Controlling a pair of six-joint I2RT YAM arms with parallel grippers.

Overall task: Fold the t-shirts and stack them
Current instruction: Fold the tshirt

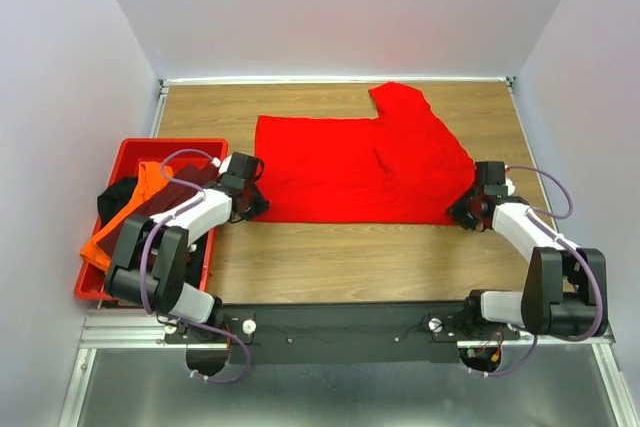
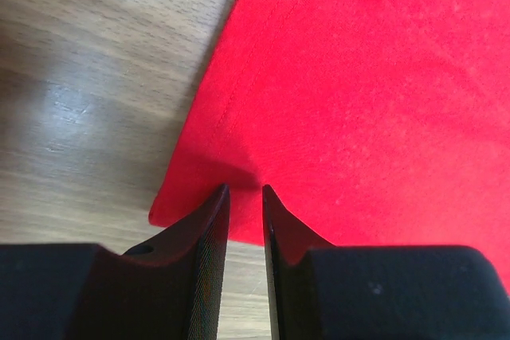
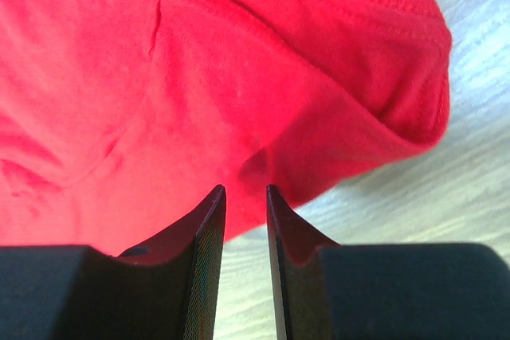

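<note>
The red t-shirt (image 1: 360,167) lies spread across the middle of the table (image 1: 340,267). Only the overhead view shows more t-shirts (image 1: 135,212) in the crate (image 1: 205,147) at the left edge. In the wrist views the left gripper (image 2: 241,189) and right gripper (image 3: 243,189) are narrowly parted at the shirt's near corners, and I can't tell whether they grip it.

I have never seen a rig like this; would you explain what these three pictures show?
Two robot arms are bolted at the near edge of a wooden table. One picture looks down from above; the other two come from cameras on the wrists, black fingers at the bottom. A red t-shirt lies spread on the table. A red crate at the left holds more shirts, one orange. The left gripper and the right gripper each seem to pinch a near corner of the red t-shirt.
</note>
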